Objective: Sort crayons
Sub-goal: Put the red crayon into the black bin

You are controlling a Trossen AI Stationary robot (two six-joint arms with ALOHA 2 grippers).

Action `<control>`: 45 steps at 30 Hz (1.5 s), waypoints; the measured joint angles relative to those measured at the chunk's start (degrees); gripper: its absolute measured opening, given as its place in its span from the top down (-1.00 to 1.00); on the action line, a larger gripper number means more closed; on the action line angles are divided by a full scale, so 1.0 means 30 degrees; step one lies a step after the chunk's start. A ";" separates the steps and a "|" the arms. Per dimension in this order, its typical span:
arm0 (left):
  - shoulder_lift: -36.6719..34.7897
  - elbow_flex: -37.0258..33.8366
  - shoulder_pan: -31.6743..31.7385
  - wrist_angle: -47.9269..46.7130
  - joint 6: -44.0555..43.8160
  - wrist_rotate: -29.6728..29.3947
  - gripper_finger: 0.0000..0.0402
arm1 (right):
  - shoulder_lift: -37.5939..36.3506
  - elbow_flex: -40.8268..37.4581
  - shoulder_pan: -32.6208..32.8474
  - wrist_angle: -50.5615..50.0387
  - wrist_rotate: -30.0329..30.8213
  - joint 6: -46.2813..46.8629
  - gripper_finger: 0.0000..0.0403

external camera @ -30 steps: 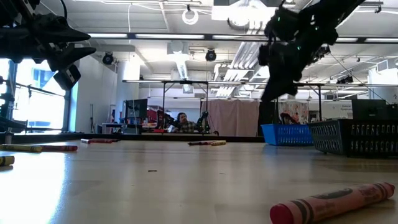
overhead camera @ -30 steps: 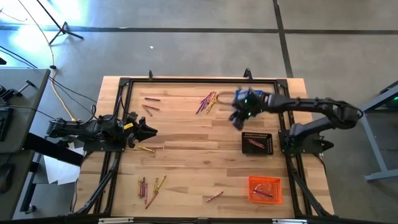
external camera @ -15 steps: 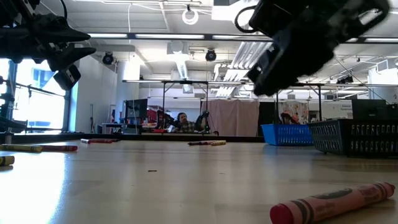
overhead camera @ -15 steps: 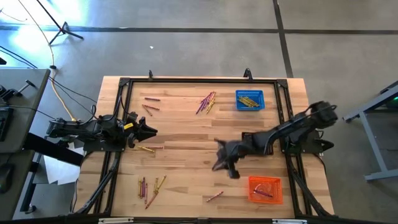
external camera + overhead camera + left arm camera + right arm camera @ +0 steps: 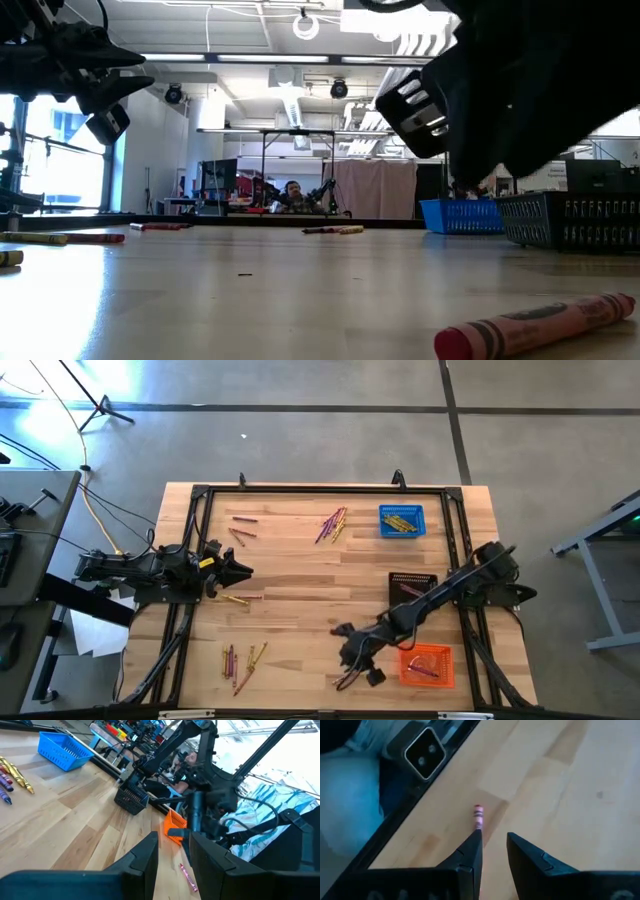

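Right gripper (image 5: 492, 847), fingers narrowly parted and holding nothing, hovers over a pink crayon (image 5: 478, 816).

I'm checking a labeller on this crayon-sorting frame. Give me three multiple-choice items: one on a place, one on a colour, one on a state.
1. Where is the right claw?
A. over the blue basket
B. low at the table's near edge, beside the orange basket
C. parked at the left edge

2. What colour is the basket holding yellow crayons?
A. blue
B. orange
C. black

3. How do the right claw's fingers stand?
A. clamped on a crayon
B. apart, holding nothing
C. hidden

Answers: 1 B, the high view shows it by the orange basket. 2 A, its rim is blue. 3 B, the right wrist view shows a gap, with the pink crayon lying ahead.
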 joint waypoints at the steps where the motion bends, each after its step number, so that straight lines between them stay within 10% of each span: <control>1: -0.0007 -0.0006 0.0000 0.0006 0.0007 -0.0007 0.51 | 0.0205 0.0280 0.0132 -0.0393 0.0168 0.0214 0.63; 36: 0.0000 -0.0007 0.0000 0.0007 0.0005 -0.0005 0.51 | 0.2594 0.2470 0.1835 -0.3962 0.2660 0.1980 0.48; 45: 0.0000 -0.0007 0.0000 0.0001 0.0007 -0.0006 0.51 | 0.2594 0.2485 0.1768 -0.4847 0.2951 0.1655 0.83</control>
